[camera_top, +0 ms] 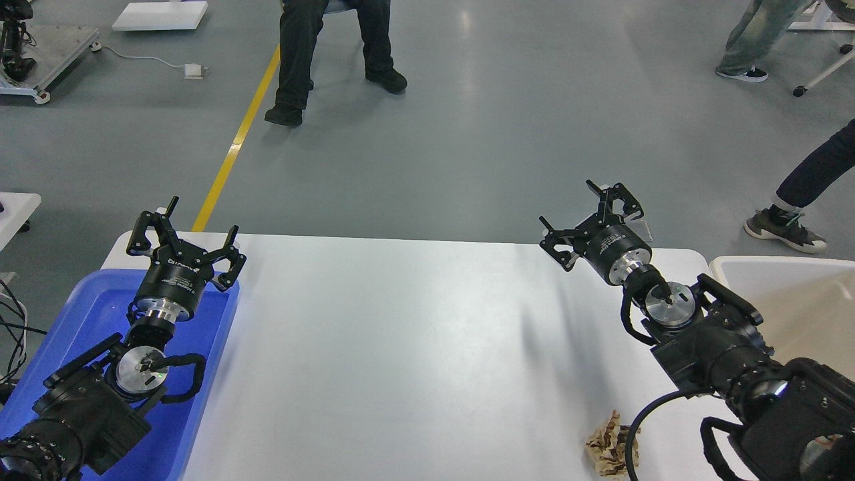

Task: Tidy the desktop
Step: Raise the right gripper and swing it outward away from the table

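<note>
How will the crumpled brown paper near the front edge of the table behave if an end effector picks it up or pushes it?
The crumpled brown paper looks light, so a push would probably slide it across the smooth desktop. Its creased folds suggest it would squash under a grip. Being lumpy, it seems unlikely to roll.
</note>
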Robot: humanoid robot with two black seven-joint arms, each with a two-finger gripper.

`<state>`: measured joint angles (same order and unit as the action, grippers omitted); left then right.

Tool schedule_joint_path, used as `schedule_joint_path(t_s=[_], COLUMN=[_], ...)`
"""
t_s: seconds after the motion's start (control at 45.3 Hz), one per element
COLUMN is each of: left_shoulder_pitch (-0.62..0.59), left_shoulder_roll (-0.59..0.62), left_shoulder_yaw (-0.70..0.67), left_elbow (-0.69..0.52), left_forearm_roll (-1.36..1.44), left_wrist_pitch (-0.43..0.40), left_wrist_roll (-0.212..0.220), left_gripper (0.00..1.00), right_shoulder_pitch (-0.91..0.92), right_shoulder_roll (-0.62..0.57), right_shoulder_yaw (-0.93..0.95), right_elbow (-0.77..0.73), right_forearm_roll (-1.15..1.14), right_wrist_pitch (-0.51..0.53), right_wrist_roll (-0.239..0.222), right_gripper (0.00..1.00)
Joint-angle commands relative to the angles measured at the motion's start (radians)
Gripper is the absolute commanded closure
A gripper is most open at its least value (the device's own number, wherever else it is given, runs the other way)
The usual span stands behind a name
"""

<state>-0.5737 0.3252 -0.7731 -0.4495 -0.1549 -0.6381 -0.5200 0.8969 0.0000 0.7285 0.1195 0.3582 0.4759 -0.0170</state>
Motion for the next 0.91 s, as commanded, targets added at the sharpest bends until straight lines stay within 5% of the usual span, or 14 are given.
schedule_joint_path(t_s=[0.0, 0.486, 0.641, 0.884], left_shoulder_pitch=[0.000, 0.000, -0.002, 0.000], left_shoulder_roll=[0.000, 0.000, 0.000, 0.000], left_shoulder_yaw=[0.000, 0.002, 0.002, 0.002], left_elbow=[0.000, 0.000, 0.000, 0.000], left_forearm_roll=[0.000, -0.002, 0.000, -0.002], left_wrist_pitch=[-0.002, -0.002, -0.002, -0.002], left_wrist_roll=[0.000, 0.000, 0.000, 0.000], left_gripper=[0.00, 0.00, 0.00, 0.00], right_shoulder_pitch=[0.000, 0.004, 0.010, -0.001], right_shoulder_roll=[0.000, 0.000, 0.000, -0.169], right_shoulder_yaw=[-0.020, -0.061, -0.066, -0.164], right_elbow=[0.000, 0.002, 0.008, 0.117], right_forearm_roll=[-0.004, -0.055, -0.058, -0.174], right_wrist_pitch=[0.001, 0.013, 0.099, 0.210], right_wrist_roll=[0.000, 0.002, -0.006, 0.002], right_gripper=[0.00, 0.00, 0.00, 0.00])
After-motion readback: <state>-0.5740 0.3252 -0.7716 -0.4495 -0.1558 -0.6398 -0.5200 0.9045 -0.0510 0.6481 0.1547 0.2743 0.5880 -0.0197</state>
